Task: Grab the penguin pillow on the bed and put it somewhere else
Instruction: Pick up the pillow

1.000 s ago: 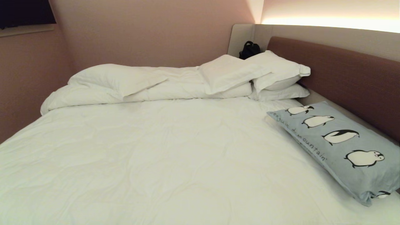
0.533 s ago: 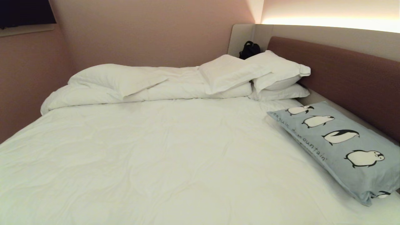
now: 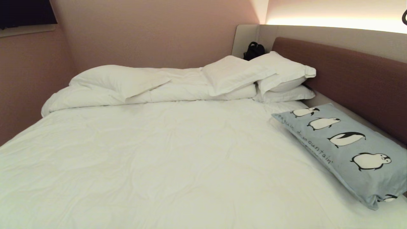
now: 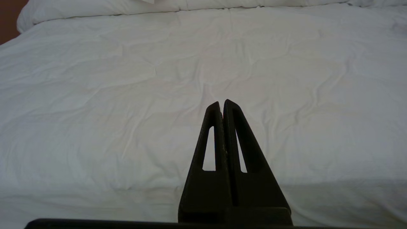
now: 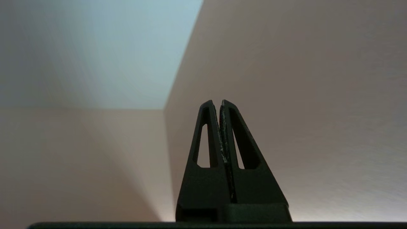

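The penguin pillow, light blue-grey with black-and-white penguins and dark script, lies at the right side of the bed, against the brown headboard. My left gripper is shut and empty, pointing low over the white duvet. My right gripper is shut and empty too; it points up at a corner where two walls meet the ceiling. In the head view only a small dark part shows at the top right edge. Neither gripper is near the pillow.
Several plain white pillows and a rolled duvet lie along the far side of the bed. A black bag sits in the far corner. Pink walls close in on the left and far sides.
A small dark part has come into the head view at its top right edge. The pillow and the bedding lie as before.
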Available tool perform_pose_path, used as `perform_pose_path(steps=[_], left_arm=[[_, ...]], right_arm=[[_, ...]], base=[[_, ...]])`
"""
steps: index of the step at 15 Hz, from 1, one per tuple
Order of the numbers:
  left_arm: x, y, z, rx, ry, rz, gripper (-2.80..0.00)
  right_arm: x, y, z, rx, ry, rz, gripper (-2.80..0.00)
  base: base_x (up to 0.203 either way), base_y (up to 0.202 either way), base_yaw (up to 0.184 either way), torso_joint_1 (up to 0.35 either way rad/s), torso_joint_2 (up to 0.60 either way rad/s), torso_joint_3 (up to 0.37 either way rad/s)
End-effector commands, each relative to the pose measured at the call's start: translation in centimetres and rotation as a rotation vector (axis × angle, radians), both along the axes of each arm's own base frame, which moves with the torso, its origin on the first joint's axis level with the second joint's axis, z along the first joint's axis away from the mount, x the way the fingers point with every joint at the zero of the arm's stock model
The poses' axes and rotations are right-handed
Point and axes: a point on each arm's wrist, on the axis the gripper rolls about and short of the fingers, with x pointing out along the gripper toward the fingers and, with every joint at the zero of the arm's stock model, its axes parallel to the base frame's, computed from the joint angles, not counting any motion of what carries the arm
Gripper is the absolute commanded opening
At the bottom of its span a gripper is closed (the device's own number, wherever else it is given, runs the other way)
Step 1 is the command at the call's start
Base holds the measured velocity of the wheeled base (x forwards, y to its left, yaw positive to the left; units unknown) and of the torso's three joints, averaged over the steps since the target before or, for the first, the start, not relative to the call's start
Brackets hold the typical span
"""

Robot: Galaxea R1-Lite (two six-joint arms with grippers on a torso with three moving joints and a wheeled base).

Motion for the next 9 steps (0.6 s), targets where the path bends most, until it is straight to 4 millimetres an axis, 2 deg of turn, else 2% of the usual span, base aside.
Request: perform_pose_path(steps=[1, 9], left_arm=[[0.0, 0.0, 0.0, 0.0, 0.0, 0.001, -2.8], [0.0, 0.0, 0.0, 0.0, 0.0, 0.001, -2.8]], right_arm=[[1.3, 0.3, -0.6, 0.083, 0.136, -0.251, -2.8], [6.5, 2.1, -4.3, 0.243, 0.596, -0.122, -2.8]], base=[[0.0, 0.0, 0.0, 0.0, 0.0, 0.0], [0.0, 0.0, 0.0, 0.0, 0.0, 0.0]])
